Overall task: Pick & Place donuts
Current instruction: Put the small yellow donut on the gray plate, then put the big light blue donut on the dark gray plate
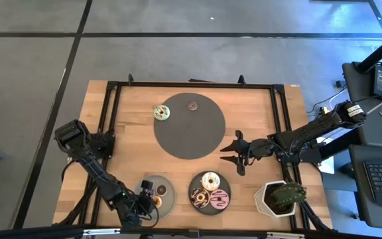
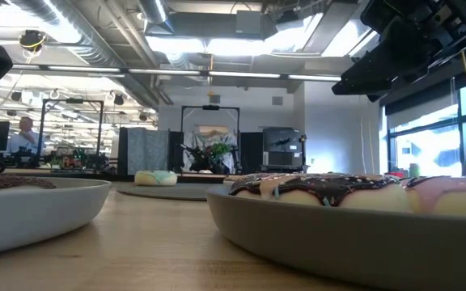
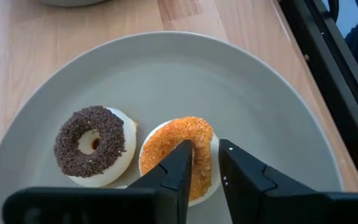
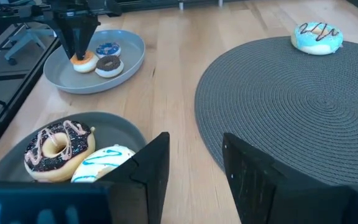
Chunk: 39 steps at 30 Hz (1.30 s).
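High view first: wooden table (image 1: 125,139) with a big round dark woven mat (image 1: 190,125) in the middle. On the mat, a pale green donut (image 1: 162,113) at about 10 o'clock near the rim, and a tiny brown donut (image 1: 192,105) up near 12 o'clock.

Down at the mat's 7 o'clock, off it, a light grey plate (image 1: 167,202) with the left gripper (image 1: 149,197) parked right over it. From the left wrist view: fingers (image 3: 173,174) closed around one side of an orange sprinkled donut (image 3: 176,149), one finger through the hole, the other outside the ring. White underside on that one, crumbly orange top. Just beside it and looking like it touches, a chocolate-sprinkled donut (image 3: 94,144), also white underneath. From the right wrist view, a small blue-topped donut (image 4: 107,48) on that same plate too.

At the mat's 5 o'clock, a darker grey plate (image 1: 197,181) with three bigger donuts: a white-iced donut (image 1: 210,180), a chocolate donut with pink squiggles (image 1: 199,196), and a pink donut (image 1: 219,197), all bunched together.

Right gripper (image 1: 236,153) hanging at the mat's 4 o'clock edge, fingers partly open, holding nothing. Potted cactus (image 1: 282,197) in a white pot near the table's corner at 5 o'clock.
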Each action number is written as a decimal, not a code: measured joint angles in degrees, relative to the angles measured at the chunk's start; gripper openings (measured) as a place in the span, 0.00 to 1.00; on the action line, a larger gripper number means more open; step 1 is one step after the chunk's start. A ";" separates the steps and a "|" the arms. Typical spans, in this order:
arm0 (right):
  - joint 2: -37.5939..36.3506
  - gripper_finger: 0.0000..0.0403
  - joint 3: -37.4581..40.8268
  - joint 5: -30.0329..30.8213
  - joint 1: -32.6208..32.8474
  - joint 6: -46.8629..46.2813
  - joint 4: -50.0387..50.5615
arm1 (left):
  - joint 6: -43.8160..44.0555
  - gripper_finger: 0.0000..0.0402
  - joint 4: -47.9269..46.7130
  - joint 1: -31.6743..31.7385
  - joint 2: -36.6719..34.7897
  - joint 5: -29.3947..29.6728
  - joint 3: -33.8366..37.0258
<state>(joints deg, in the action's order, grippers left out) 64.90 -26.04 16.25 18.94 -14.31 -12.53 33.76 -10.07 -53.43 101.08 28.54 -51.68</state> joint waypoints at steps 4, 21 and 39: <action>0.00 0.37 0.00 0.00 0.00 -0.22 0.02 | 0.00 0.23 0.02 0.00 -0.11 -0.03 0.02; -0.02 0.37 0.00 0.00 -0.01 -0.22 0.06 | -1.22 0.31 -2.25 0.38 -7.62 0.22 -1.86; -0.02 0.37 0.01 0.02 -0.02 1.02 -0.08 | 1.43 0.29 -28.07 38.25 -25.60 1.69 -1.86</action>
<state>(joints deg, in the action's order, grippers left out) 64.88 -26.03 16.27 18.92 -13.28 -12.61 35.19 -38.14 -15.17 75.48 30.22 -53.54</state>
